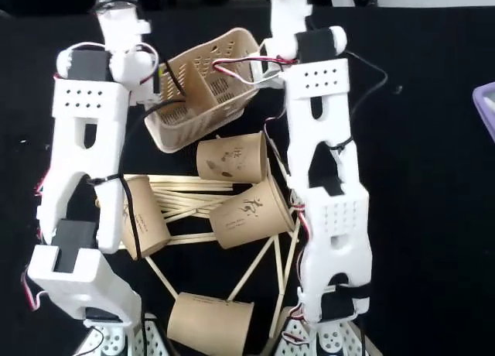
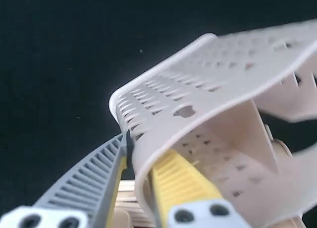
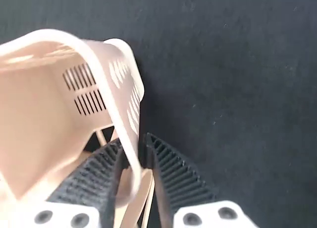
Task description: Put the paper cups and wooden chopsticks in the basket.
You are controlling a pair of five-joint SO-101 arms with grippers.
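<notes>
A beige perforated basket (image 1: pixel 203 85) hangs tilted at the back of the black table, held from both sides. My left gripper (image 1: pixel 160 89) is shut on its left rim; the left wrist view has the basket wall (image 2: pixel 223 74) pinched between the grey and yellow fingers of the gripper (image 2: pixel 130 141). My right gripper (image 1: pixel 261 68) is shut on the right rim, with the basket rim (image 3: pixel 106 79) running between the black fingers of the gripper (image 3: pixel 134 146). Several brown paper cups lie on their sides in front of the basket, such as one cup (image 1: pixel 232 157) and another (image 1: pixel 251 213). Wooden chopsticks (image 1: pixel 186 192) are scattered among them.
A further cup (image 1: pixel 209 323) lies near the arm bases at the front, with chopsticks (image 1: pixel 267 282) leaning across beside it. A purple object (image 1: pixel 486 108) sits at the right edge. The black cloth to the right of the right arm is open.
</notes>
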